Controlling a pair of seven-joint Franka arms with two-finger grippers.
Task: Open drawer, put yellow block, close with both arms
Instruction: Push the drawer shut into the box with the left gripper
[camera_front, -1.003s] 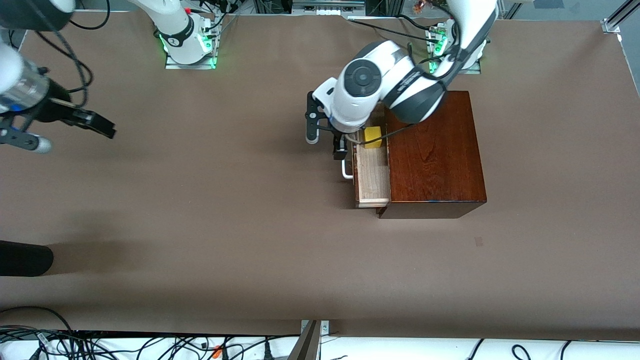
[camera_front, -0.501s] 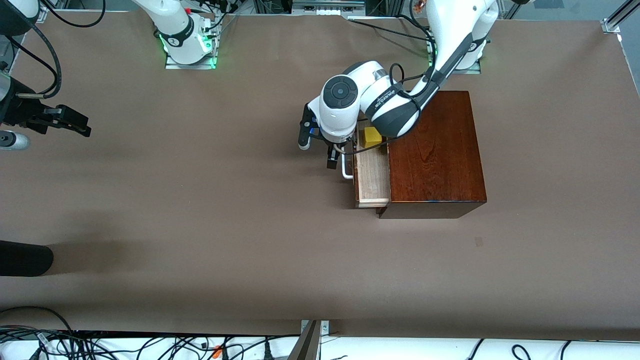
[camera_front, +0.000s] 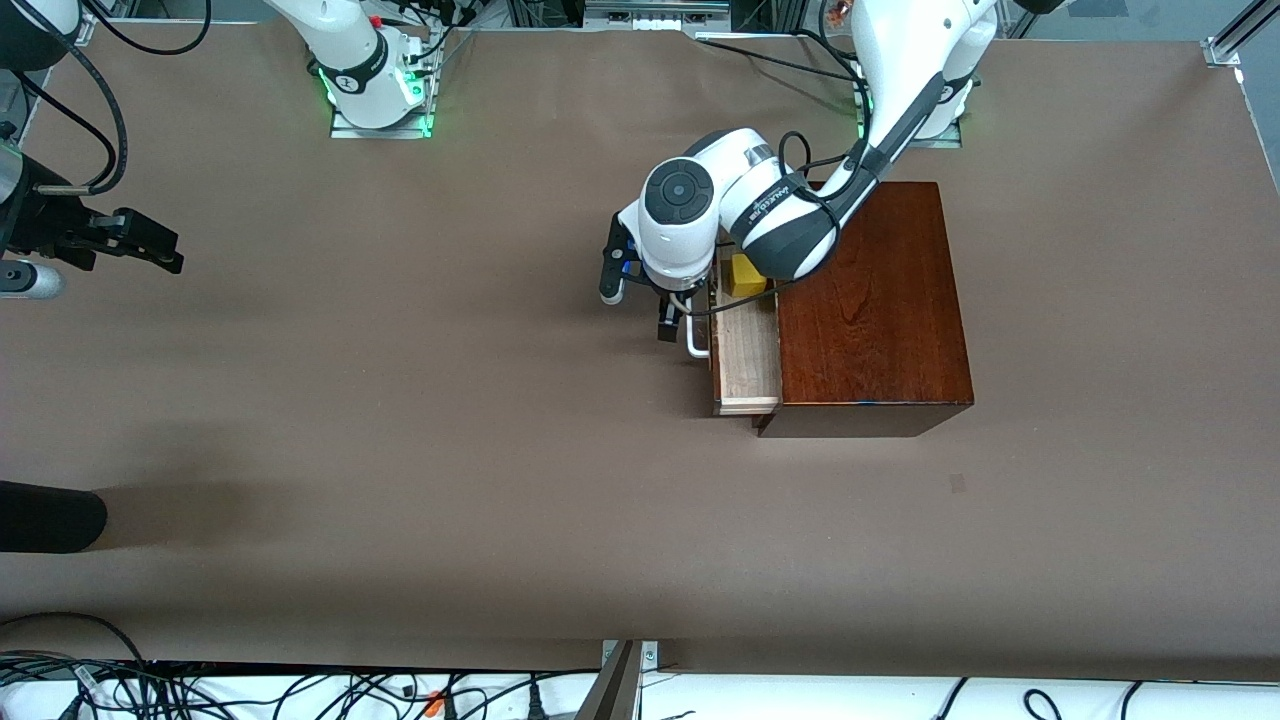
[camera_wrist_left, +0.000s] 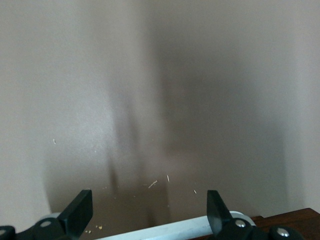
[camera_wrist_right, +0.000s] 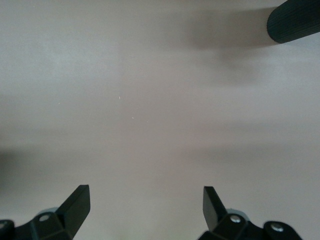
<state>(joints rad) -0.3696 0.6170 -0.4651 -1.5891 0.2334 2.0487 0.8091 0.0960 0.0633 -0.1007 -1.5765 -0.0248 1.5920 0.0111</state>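
The dark wooden box (camera_front: 870, 300) stands toward the left arm's end of the table. Its drawer (camera_front: 748, 365) is partly pulled out, showing the pale tray. The yellow block (camera_front: 743, 276) lies in the tray at the end farther from the front camera, partly under the left arm. My left gripper (camera_front: 672, 316) is open right at the white handle (camera_front: 696, 342). In the left wrist view the handle bar (camera_wrist_left: 165, 230) lies between the spread fingers of this gripper (camera_wrist_left: 147, 210). My right gripper (camera_front: 160, 248) is open and empty, held over bare table at the right arm's end, and also shows in the right wrist view (camera_wrist_right: 145, 200).
A black rounded object (camera_front: 50, 515) lies at the table's edge at the right arm's end, nearer the front camera; it also shows in the right wrist view (camera_wrist_right: 295, 20). Cables run along the table's front edge (camera_front: 300, 690).
My left arm has come down so its gripper sits at the drawer handle, and the drawer looks slightly farther in. My right gripper drew away toward the right arm's end, then held still.
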